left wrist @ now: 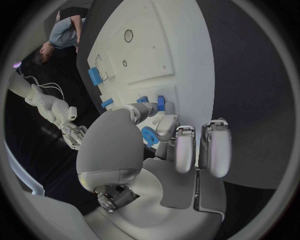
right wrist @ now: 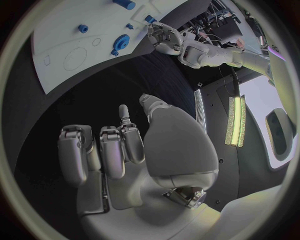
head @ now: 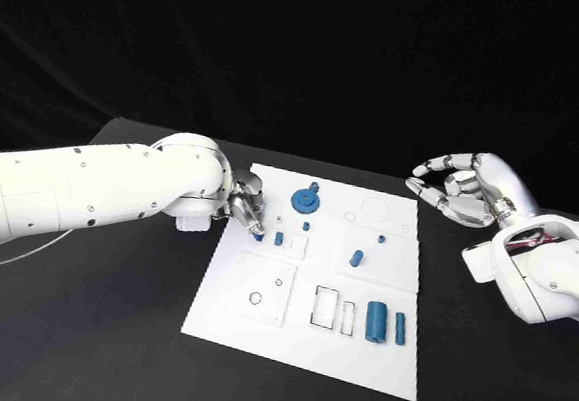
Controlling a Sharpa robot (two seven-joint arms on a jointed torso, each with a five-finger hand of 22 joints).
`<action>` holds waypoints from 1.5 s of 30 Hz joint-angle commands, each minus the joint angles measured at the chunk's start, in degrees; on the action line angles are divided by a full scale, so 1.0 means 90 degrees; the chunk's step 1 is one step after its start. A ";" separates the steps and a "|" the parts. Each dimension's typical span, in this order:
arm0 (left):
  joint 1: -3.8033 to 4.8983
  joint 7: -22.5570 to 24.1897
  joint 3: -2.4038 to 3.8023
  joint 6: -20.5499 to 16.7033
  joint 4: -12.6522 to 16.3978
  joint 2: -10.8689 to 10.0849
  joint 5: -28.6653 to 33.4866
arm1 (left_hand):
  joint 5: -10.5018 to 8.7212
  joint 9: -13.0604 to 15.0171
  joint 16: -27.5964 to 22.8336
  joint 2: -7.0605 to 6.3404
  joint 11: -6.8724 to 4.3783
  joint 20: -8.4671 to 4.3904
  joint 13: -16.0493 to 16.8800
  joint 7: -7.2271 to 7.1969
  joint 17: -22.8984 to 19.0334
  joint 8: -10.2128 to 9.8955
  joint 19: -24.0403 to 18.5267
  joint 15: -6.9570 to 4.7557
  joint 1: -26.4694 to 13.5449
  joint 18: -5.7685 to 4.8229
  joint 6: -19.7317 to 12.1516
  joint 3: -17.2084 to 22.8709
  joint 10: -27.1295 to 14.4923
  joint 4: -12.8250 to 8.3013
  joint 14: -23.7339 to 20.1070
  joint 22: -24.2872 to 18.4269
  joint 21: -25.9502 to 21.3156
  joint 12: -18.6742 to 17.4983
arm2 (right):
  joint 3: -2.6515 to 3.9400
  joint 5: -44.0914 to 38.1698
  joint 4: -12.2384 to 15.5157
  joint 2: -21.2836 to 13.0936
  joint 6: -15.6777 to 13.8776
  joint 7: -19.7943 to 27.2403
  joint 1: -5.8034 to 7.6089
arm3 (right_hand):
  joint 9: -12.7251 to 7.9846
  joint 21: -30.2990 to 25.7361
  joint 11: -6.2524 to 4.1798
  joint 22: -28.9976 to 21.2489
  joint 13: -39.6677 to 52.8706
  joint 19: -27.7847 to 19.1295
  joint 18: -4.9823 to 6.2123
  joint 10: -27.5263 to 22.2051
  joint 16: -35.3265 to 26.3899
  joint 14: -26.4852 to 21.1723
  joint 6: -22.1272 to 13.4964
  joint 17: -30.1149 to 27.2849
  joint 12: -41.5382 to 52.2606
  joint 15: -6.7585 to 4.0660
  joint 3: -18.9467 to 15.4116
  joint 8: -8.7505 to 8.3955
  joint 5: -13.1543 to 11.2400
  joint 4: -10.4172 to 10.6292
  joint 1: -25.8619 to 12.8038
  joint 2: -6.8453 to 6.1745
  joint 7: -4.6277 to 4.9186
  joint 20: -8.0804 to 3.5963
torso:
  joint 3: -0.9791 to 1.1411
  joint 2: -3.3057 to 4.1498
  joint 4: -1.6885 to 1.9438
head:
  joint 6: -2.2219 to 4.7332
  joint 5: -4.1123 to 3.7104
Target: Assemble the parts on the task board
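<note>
Reaching over the board's (head: 300, 354) left edge, my left robot hand (head: 245, 204) hovers by small blue parts (head: 278, 239), fingers curled; it most likely holds one. My right robot hand (head: 459, 189) waits off the far right corner, half curled, holding nothing. Judging by this, a small part is being seated; next comes careful alignment. My left wrist view shows fingertips (left wrist: 164, 126) beside the blue disc (left wrist: 149, 136).

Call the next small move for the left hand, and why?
Probably lower the left hand a little and open its fingers to release the small blue part at its fingertips at the task board's left edge. It most likely holds that part now. The right hand is off the board, curled and empty.
</note>
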 commanded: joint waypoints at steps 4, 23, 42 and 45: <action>-0.0043 -0.0081 -0.0035 0.0269 0.0028 0.0054 0.0131 | 0.0017 0.0020 0.0023 0.0005 -0.0027 -0.0069 0.0058 -0.0146 0.1674 0.0054 0.0219 -0.0055 -0.0094 -0.0037 0.0148 0.0692 0.0079 -0.0722 0.0673 0.0822 0.0028 0.0078 | 0.0000 -0.0017 0.0017 -0.0009 0.0018 0.0029 -0.0003 | 0.0010 -0.0033 -0.0036 0.1303 0.0711 0.0255 0.0120 -0.0008 -0.0029 0.0589 -0.0007 0.1324 -0.0027 -0.0052 0.0011 0.0041 0.0021 -0.0013 -0.0025 0.0006 -0.0027 -0.0062 | -0.0003 -0.0003 0.0002 | -0.0027 -0.0014; -0.0044 -0.0115 -0.0036 0.0226 0.0015 0.0077 0.0104 | -0.0065 0.0057 0.0023 -0.0014 -0.0133 -0.0145 0.0192 -0.0285 0.1674 0.0068 0.0218 -0.0150 -0.0430 -0.0035 0.0273 0.0242 0.0166 -0.0448 0.0673 0.0812 0.0015 0.0174 | 0.0000 -0.0017 0.0027 -0.0024 0.0003 0.0035 -0.0003 | 0.0010 -0.0033 -0.0036 0.1303 0.0711 0.0255 0.0120 -0.0008 -0.0029 0.0589 -0.0007 0.1324 -0.0027 -0.0052 0.0011 0.0041 0.0021 -0.0013 -0.0025 0.0006 -0.0027 -0.0062 | -0.0009 -0.0005 0.0011 | -0.0038 -0.0022; -0.0045 -0.0159 -0.0037 0.0203 -0.0057 0.0123 0.0106 | -0.0135 0.0026 0.0023 0.0022 -0.0155 -0.0173 0.0234 -0.0308 0.1674 0.0008 0.0221 -0.0175 -0.0622 -0.0036 0.0379 -0.0293 0.0158 -0.0150 0.0673 0.0812 0.0007 0.0184 | 0.0000 -0.0015 0.0040 -0.0045 -0.0018 0.0046 -0.0003 | 0.0011 -0.0053 -0.0033 0.1292 0.0697 0.0243 0.0125 -0.0020 -0.0035 0.0585 -0.0018 0.1308 -0.0041 -0.0052 0.0003 0.0044 0.0023 0.0001 -0.0058 0.0003 -0.0025 -0.0063 | -0.0007 0.0000 0.0008 | -0.0046 -0.0029; -0.0045 -0.0171 -0.0037 0.0177 -0.0076 0.0125 0.0106 | -0.0144 0.0021 0.0023 0.0035 -0.0149 -0.0173 0.0236 -0.0302 0.1674 -0.0006 0.0215 -0.0174 -0.0716 -0.0033 0.0404 -0.0496 0.0153 -0.0008 0.0673 0.0800 -0.0002 0.0179 | 0.0000 -0.0014 0.0042 -0.0047 -0.0022 0.0046 -0.0003 | 0.0011 -0.0053 -0.0033 0.1292 0.0697 0.0243 0.0125 -0.0020 -0.0035 0.0585 -0.0018 0.1308 -0.0041 -0.0052 0.0003 0.0044 0.0023 0.0001 -0.0058 0.0003 -0.0025 -0.0063 | -0.0007 -0.0007 0.0012 | -0.0045 -0.0029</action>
